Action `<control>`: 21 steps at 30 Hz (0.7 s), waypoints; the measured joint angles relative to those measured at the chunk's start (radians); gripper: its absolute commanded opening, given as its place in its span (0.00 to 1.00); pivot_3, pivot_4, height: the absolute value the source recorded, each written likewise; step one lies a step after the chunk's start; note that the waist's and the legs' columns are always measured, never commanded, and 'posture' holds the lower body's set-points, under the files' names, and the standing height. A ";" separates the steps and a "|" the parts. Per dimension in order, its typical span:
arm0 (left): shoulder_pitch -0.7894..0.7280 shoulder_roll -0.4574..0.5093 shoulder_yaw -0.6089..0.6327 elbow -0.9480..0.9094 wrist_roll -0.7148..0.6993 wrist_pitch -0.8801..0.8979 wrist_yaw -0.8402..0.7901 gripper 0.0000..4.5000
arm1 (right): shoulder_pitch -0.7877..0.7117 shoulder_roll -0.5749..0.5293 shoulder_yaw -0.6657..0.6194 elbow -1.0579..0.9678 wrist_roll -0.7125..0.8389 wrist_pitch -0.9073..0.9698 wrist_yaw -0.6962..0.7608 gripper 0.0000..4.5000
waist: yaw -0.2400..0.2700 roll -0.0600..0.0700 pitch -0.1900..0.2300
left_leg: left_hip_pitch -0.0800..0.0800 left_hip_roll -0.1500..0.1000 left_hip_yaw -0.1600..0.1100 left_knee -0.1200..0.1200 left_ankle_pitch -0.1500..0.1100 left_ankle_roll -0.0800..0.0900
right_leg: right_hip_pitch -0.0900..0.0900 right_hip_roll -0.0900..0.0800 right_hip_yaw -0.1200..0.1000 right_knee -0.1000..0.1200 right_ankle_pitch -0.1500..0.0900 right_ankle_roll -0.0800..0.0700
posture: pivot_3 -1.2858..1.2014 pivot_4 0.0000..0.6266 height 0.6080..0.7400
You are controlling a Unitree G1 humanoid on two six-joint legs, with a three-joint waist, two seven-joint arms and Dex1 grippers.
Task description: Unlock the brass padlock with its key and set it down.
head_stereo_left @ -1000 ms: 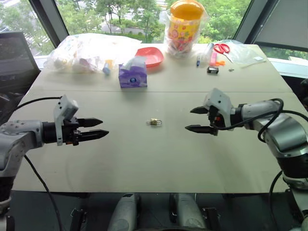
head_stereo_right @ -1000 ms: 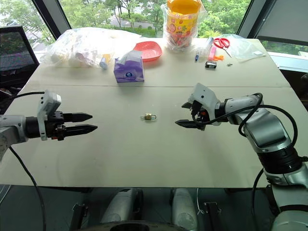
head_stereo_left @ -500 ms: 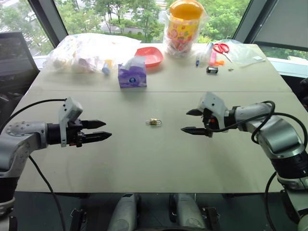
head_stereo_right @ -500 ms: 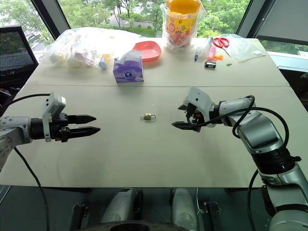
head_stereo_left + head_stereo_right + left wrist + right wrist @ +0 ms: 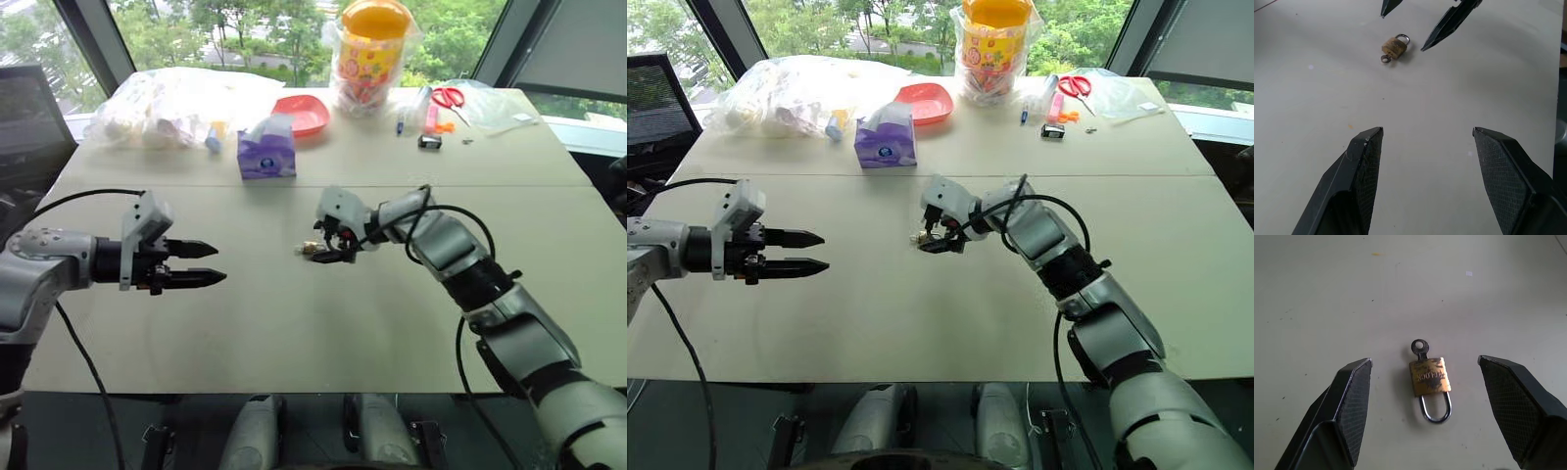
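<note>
I have the brass padlock [image 5: 1430, 376] lying flat on the pale counter [image 5: 392, 313], roughly in the middle of it, with its silver shackle [image 5: 1436, 409] looped closed at one end and the round head of a key [image 5: 1420, 346] sticking out of the opposite end. My right end effector [image 5: 328, 247] is right over it, fingers spread wide, and from the right wrist camera the lock sits in the gap between the two black fingers [image 5: 1347, 401] without either one touching it. My left end effector [image 5: 201, 264] hovers above the counter well off to the left side, pointing toward the lock, its fingers also spread apart and holding nothing; in the left wrist view I can see the padlock ahead with the tips of the right end effector's fingers just beyond it. Along the far edge of the counter are a purple tissue pack [image 5: 266, 153], a red dish [image 5: 306, 113], a yellow-lidded jar in a plastic bag [image 5: 369, 54], a big clear bag of items [image 5: 176, 106] and red-handled scissors [image 5: 451, 97].
</note>
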 measured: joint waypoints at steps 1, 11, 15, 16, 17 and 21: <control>0.010 -0.007 0.001 -0.007 0.000 0.000 0.008 0.67 | -0.008 0.009 0.001 0.034 -0.012 -0.013 0.005 0.80 | 0.001 0.000 0.000 | 0.000 0.000 0.000 0.000 0.000 0.000 | 0.000 0.000 0.000 0.000 0.000 0.000 | 0.52 0.24 1.00; 0.047 -0.061 0.011 -0.066 -0.012 0.007 0.088 0.67 | -0.065 0.069 -0.004 0.251 -0.089 -0.075 0.075 0.80 | -0.005 0.000 0.000 | 0.001 0.000 0.000 0.000 0.000 0.000 | 0.000 0.001 0.001 0.001 0.000 0.000 | 0.52 0.24 1.00; 0.056 -0.073 0.012 -0.072 -0.012 0.007 0.105 0.67 | -0.067 0.099 -0.017 0.265 -0.100 -0.077 0.075 0.80 | -0.009 0.000 0.000 | 0.001 0.000 0.000 0.000 0.000 0.000 | 0.000 0.002 0.001 0.001 0.001 -0.001 | 0.52 0.24 1.00; 0.058 -0.074 0.012 -0.072 -0.012 0.007 0.107 0.67 | -0.067 0.106 -0.019 0.267 -0.104 -0.077 0.075 0.80 | -0.010 0.000 0.000 | 0.001 0.001 0.000 0.000 0.000 -0.001 | 0.000 0.003 0.001 0.001 0.001 -0.001 | 0.52 0.24 1.00; 0.061 -0.075 0.012 -0.073 -0.012 0.007 0.109 0.67 | -0.067 0.113 -0.021 0.267 -0.110 -0.077 0.075 0.80 | -0.011 0.000 0.000 | 0.002 0.001 0.000 0.000 0.000 -0.001 | 0.000 0.004 0.001 0.001 0.001 -0.002 | 0.52 0.24 1.00; 0.061 -0.077 0.012 -0.072 -0.012 0.006 0.111 0.67 | -0.066 0.128 -0.021 0.268 -0.129 -0.086 0.077 0.60 | -0.011 0.000 0.000 | 0.002 0.002 0.000 0.000 0.000 -0.001 | 0.000 0.005 0.001 0.002 0.002 -0.002 | 0.52 0.24 1.00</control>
